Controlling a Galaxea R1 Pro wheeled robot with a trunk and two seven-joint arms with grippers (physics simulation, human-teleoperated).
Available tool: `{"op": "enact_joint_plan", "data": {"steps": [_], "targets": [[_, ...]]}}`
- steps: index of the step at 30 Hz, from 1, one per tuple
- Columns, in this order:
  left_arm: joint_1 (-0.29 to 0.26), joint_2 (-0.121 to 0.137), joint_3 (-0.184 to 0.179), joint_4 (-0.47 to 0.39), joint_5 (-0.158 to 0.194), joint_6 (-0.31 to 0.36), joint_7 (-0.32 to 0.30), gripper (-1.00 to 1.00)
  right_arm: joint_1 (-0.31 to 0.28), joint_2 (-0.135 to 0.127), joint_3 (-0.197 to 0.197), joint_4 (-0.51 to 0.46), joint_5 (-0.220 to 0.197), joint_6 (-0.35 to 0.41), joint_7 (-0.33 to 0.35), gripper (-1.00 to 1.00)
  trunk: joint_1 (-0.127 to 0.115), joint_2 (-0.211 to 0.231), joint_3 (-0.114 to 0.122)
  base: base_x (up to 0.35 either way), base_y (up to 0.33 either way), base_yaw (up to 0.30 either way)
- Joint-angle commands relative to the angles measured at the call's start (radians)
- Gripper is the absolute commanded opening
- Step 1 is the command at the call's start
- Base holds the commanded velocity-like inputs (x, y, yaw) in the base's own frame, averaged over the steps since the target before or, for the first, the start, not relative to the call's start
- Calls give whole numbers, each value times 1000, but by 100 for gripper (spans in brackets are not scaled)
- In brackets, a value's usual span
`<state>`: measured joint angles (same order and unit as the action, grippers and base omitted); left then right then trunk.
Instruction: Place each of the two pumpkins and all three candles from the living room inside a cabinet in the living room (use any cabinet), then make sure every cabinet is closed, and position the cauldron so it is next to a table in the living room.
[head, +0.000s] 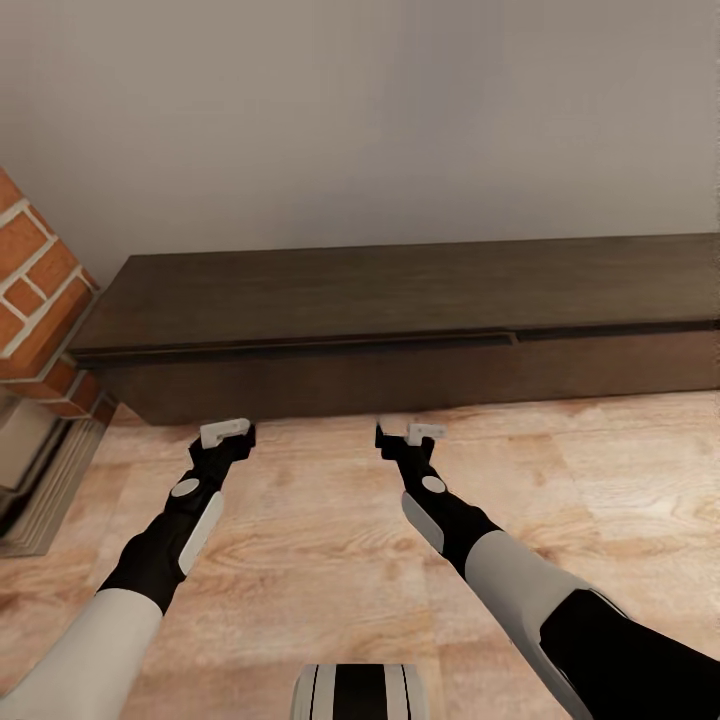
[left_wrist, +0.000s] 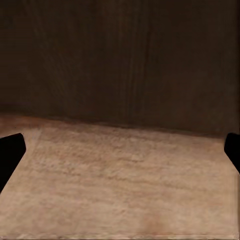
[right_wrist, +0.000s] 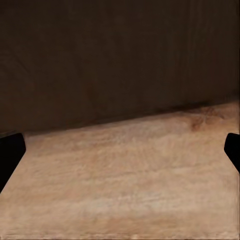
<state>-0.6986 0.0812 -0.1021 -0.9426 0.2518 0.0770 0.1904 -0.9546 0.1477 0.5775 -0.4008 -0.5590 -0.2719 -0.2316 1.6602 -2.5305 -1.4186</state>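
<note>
A pale wall (head: 380, 110) backs the scene, and a light wood floor (head: 330, 560) runs up to it. The cabinet (head: 400, 320), long, low and dark brown, stands against the wall; its fronts look shut, though a thin dark seam runs under the top edge and I cannot tell whether one front sits slightly proud. A red brick column (head: 35, 290) stands just beside the cabinet's left end, with a grey step-like base (head: 40, 480) below it on the floor.

Both arms reach toward the cabinet front, low over the floor. The left hand (head: 228, 432) hovers near the cabinet's left part, not touching it; its fingers are spread wide and grasp nothing, as the left wrist view shows with dark fingertips (left_wrist: 10, 152) at each edge and bare floor between. The right hand (head: 410, 432) hovers near the cabinet's middle, likewise released and empty, its fingertips (right_wrist: 10, 150) wide apart before the dark front (right_wrist: 110, 60)
</note>
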Motion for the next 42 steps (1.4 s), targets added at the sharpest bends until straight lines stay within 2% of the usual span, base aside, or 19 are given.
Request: {"op": "enact_joint_plan", "data": {"steps": [1,13,16,17,18,19,25,28,30,31,33,34,35,38,42], "targets": [[0,2,-5,-3,9,4,9,100,-1,0,8,0,-8,-5,-7,100,-1,0,-1,-344,0,0],[3,6,-5,-38,9,18,10,100,-1,-3,7,-1,-7,6,-8,100,-1,0,-1,-344,0,0],[4,8,-5,-60,9,47,11,100,-1,-2,4,-5,-8,74,-10,100,-1,0,-1,-344,0,0],[4,8,-5,-79,10,80,11,100,-1,-2,2,-10,-8,125,-13,100,-1,0,-1,-330,0,0],[4,9,-5,-86,10,94,11,100,-1,-2,2,-12,-8,139,-13,100,-1,0,-1,-318,0,0],[4,9,-3,-114,11,146,10,100,-1,-2,1,-15,-8,173,-14,100,-1,0,-1,-271,0,0],[26,11,4,-272,13,386,11,100,-1,-1,-1,-45,-10,224,-15,100,-1,0,-1,-92,0,0],[45,10,5,-360,15,463,11,100,-2,-1,-3,-85,-10,289,-15,100,-1,0,-1,-10,0,0],[56,10,5,-408,33,501,11,100,-2,0,-3,-129,-10,329,-15,100,-1,0,-1,-3,0,0],[58,10,8,-427,53,518,11,100,-3,0,-4,-148,-11,343,-15,100,-1,0,-1,-2,0,0],[61,11,26,-453,109,552,11,100,-3,1,-5,-168,-16,371,-15,100,-1,0,-1,-1,0,0],[62,12,48,-463,147,576,12,100,-3,1,-4,-175,-29,385,-15,100,-1,0,-1,0,0,0],[63,12,59,-469,165,588,12,100,-3,1,-4,-178,-40,391,-15,100,-1,0,-1,0,0,0],[63,11,72,-489,188,607,12,100,-3,1,-4,-183,-62,400,-15,100,-1,0,-1,0,0,0],[64,8,77,-501,197,616,13,100,-3,1,-5,-185,-69,405,-15,100,-1,0,3,0,0,0]]}}
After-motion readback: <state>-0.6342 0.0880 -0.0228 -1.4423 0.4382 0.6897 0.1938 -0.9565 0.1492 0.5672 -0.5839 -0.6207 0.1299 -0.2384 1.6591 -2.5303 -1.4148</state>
